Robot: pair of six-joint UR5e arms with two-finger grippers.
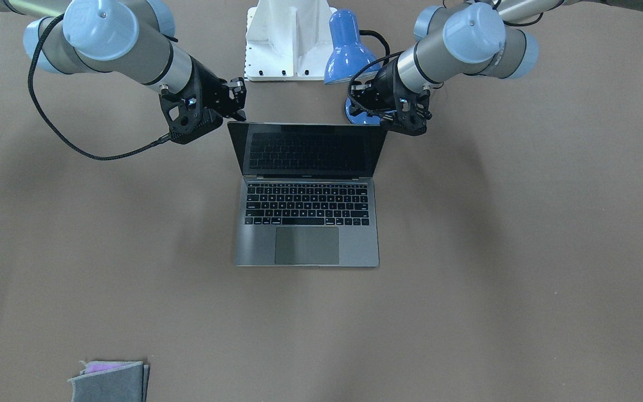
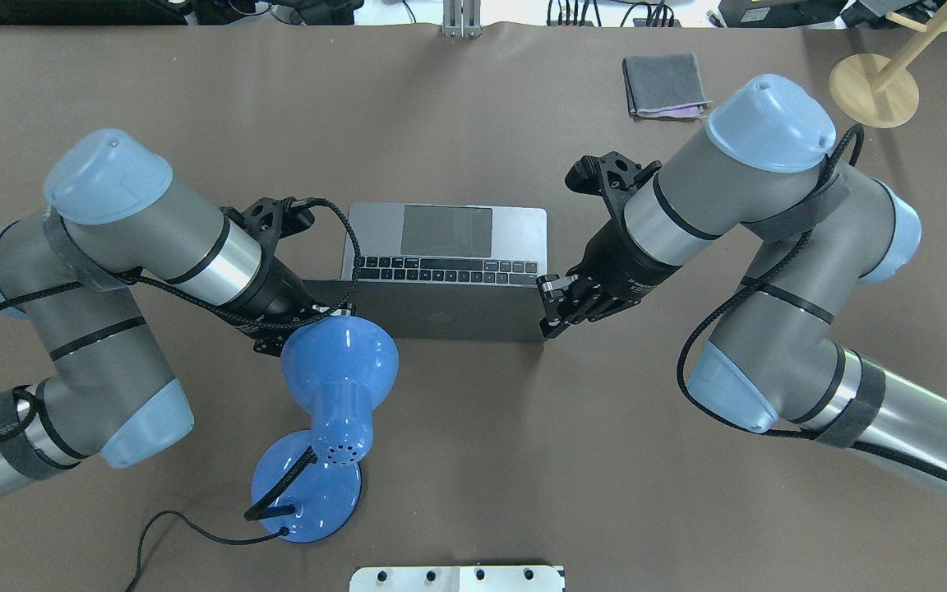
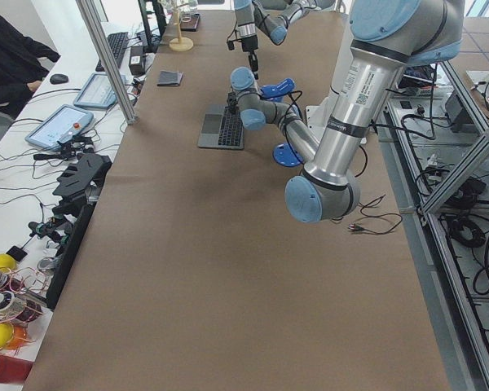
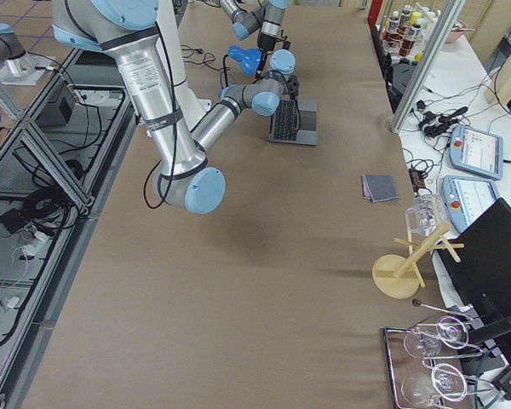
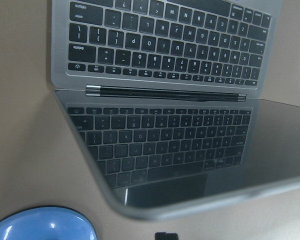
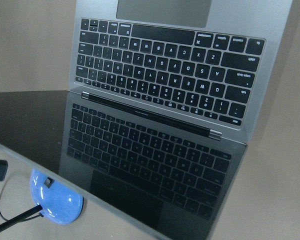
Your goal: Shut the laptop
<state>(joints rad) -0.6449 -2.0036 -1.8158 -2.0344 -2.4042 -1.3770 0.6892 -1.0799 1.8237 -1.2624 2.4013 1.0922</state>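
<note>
Subject: the laptop (image 1: 306, 192) stands open near the middle of the brown table (image 1: 494, 251), its base flat and square to the robot.
Orientation: we note that the keyboard (image 1: 306, 205) and trackpad (image 1: 306, 245) lie on the side away from the robot. The hinge is on the robot's side, so the back of the lid (image 2: 441, 312) faces the robot's base.
Lid: raised, not folded down. The screen (image 1: 307, 148) is dark and mirrors the keys in both wrist views.
Right gripper (image 1: 238, 100): we find it at the lid's top corner on the robot's right side, its fingers set apart with a clear gap between them. One fingertip sits just beside the corner; we cannot tell whether it touches.
Left gripper (image 1: 367, 101): we find it at the opposite top corner of the lid. In the overhead view the lamp shade hides it. In the front-facing view its fingers blend into the cable and the lamp base behind, so we cannot tell how wide it stands or whether it touches the lid.
Lamp (image 2: 340, 362): a blue desk lamp stands on the robot's side of the laptop, toward the left arm, with its shade close behind the lid's corner.
Cloth (image 2: 664, 84): small, folded and grey, it lies near the table edge away from the robot, on the right arm's side and well apart from the laptop.
</note>
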